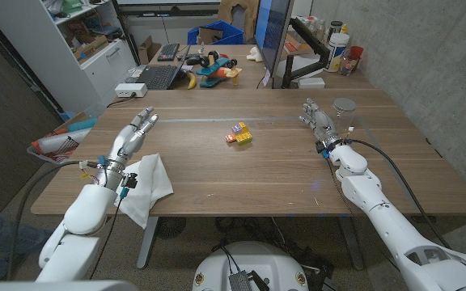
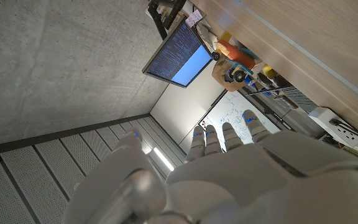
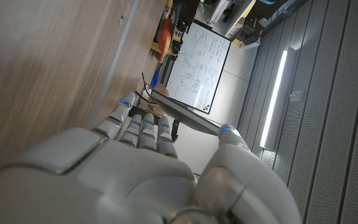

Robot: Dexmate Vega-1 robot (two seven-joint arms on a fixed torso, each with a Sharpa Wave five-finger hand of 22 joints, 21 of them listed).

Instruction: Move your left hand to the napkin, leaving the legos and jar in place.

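The white napkin [image 1: 146,188] lies crumpled at the table's [image 1: 241,174] near edge toward its left corner, one fold spilling over the edge, and the left forearm covers its left side. The left hand [image 1: 134,132] is just past the napkin's far side, fingers straight and close together, holding nothing; it is well above the wood. In the left wrist view the hand's [image 2: 229,168] back hides whatever is below it.

The legos [image 1: 239,134], a small cluster of coloured blocks, sit near the middle of the table, well apart from both hands; their number is too small to make out. The jar [image 1: 345,111] stands by the far right corner, clear glass with a grey lid, its body hard to see against the wood. The right hand [image 1: 319,122] is just beside it, fingers extended and empty, shown from behind in the right wrist view [image 3: 135,155].

Beyond the far edge stand a laptop [image 1: 152,77], a monitor [image 1: 273,36] and scattered toys [image 1: 213,69].
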